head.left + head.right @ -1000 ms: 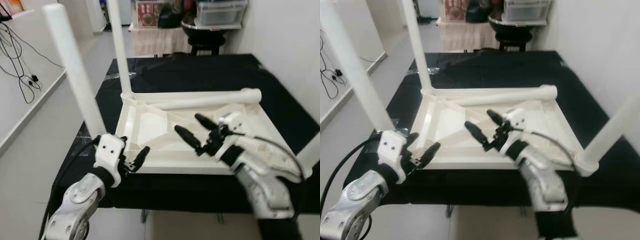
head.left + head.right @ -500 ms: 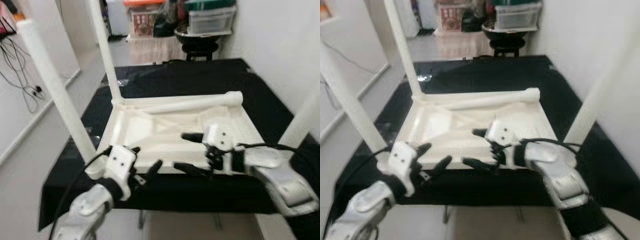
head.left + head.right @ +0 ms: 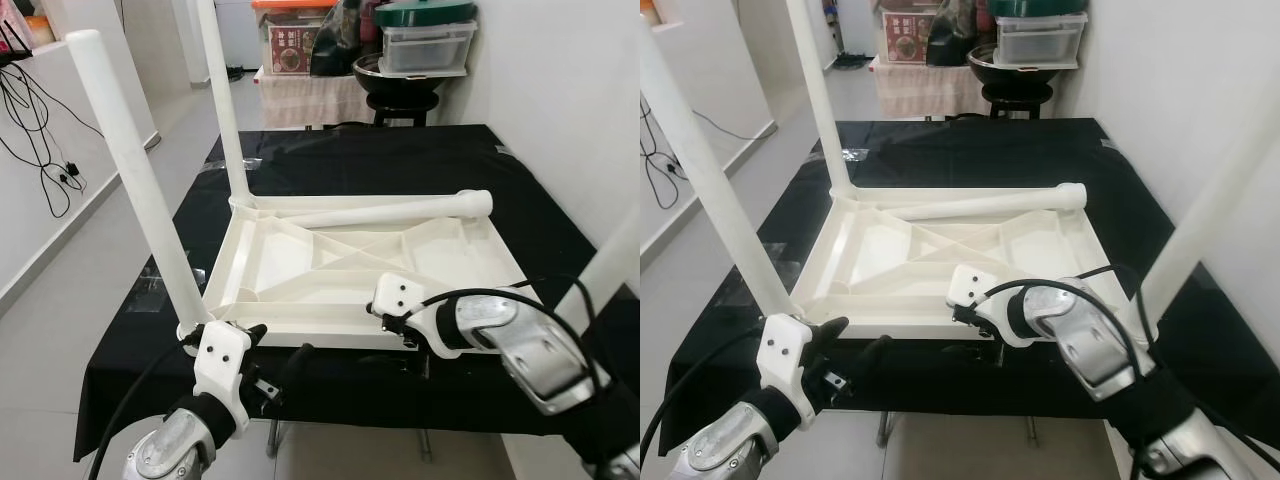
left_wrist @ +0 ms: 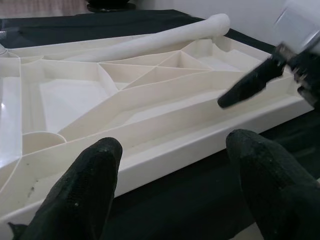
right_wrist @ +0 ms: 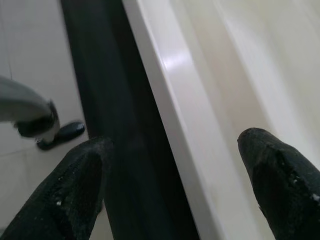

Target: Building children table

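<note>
The right gripper [image 5: 170, 185] is hanging open wide over the near rim of an upturned white plastic children's table [image 3: 330, 262], one black finger over the white underside and the other over the black cloth, so the rim is running between the fingers without touching them. The left gripper [image 4: 180, 185] is also spread wide, holding nothing, and is waiting just off the same near rim, toward the corner where a leg is standing up.

Outward from the grippers, the table is lying top-down on a surface draped in black cloth [image 3: 400, 160], its ribbed underside facing up. A near-left leg [image 3: 135, 180] is rising beside the left gripper, a far-left leg [image 3: 225, 110] is rising beyond it, and a near-right leg [image 3: 1215, 200] is standing past the right arm. A fourth leg [image 3: 390, 210] is lying loose along the far rim, beyond both grippers, with its far-right socket apparently waiting.

The table looks like moulded plastic: probably light and stiff, with a smooth, glossy skin that could slip under the fingers. The thin rim and the ribs seem the surest places to pinch; the loose leg is a smooth tube, likely best gripped near its middle. The standing legs could make it tippy if lifted by one edge.

Beyond the cloth, storage boxes [image 3: 420, 40] are standing against the wall.
</note>
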Robot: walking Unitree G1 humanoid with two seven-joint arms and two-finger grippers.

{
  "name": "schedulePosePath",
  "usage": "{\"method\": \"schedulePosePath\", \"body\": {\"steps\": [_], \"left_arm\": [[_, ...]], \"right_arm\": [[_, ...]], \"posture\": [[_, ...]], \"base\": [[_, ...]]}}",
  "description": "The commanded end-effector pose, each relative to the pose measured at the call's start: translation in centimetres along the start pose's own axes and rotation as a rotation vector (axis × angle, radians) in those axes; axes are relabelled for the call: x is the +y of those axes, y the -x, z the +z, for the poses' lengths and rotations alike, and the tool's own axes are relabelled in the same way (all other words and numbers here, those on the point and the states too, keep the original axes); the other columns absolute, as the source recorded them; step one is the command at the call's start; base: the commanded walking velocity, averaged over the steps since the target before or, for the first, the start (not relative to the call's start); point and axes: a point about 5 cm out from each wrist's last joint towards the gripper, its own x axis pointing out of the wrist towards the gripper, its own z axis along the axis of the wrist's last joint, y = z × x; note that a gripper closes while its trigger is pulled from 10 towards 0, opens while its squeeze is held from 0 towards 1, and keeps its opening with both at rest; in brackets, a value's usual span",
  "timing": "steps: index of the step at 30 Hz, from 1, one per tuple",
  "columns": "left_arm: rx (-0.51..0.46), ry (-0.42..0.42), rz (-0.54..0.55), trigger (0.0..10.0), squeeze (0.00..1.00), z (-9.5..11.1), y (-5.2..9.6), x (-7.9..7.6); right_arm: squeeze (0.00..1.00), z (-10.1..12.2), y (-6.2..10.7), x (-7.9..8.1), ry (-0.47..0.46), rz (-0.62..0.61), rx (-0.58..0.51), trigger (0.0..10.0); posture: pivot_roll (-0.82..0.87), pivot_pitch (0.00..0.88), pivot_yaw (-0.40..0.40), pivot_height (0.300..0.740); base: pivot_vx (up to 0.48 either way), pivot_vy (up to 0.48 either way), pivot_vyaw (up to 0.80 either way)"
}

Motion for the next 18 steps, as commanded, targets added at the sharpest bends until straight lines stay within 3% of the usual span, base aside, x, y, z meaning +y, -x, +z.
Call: {"method": "schedulePosePath", "body": {"steps": [1,10,11,18], "left_arm": [[-0.001,0.008,0.004,10.0,0.00,-0.1,0.1,0.0],[-0.004,0.022,0.003,10.0,0.00,0.0,0.4,-0.3],[-0.007,0.027,0.004,10.0,0.00,0.0,0.4,-0.3],[-0.016,0.039,0.004,10.0,0.00,0.1,0.5,-0.5]], "right_arm": [[0.00,0.1,-0.2,-0.1,-0.011,-0.004,0.038,10.0],[0.00,0.2,-0.4,-0.3,-0.010,0.008,0.120,9.9],[0.00,0.1,-0.8,-0.5,-0.026,-0.017,0.145,0.0],[0.00,0.2,-2.2,-0.5,-0.020,-0.061,0.205,0.0]], "posture": [[-0.03,0.099,0.007,0.740],[-0.03,0.106,0.002,0.740],[-0.03,0.112,-0.002,0.740],[-0.03,0.117,-0.006,0.740]], "base": [[0.000,0.000,0.00],[0.000,0.000,0.00],[0.000,0.000,0.00],[0.000,0.000,0.00]]}}
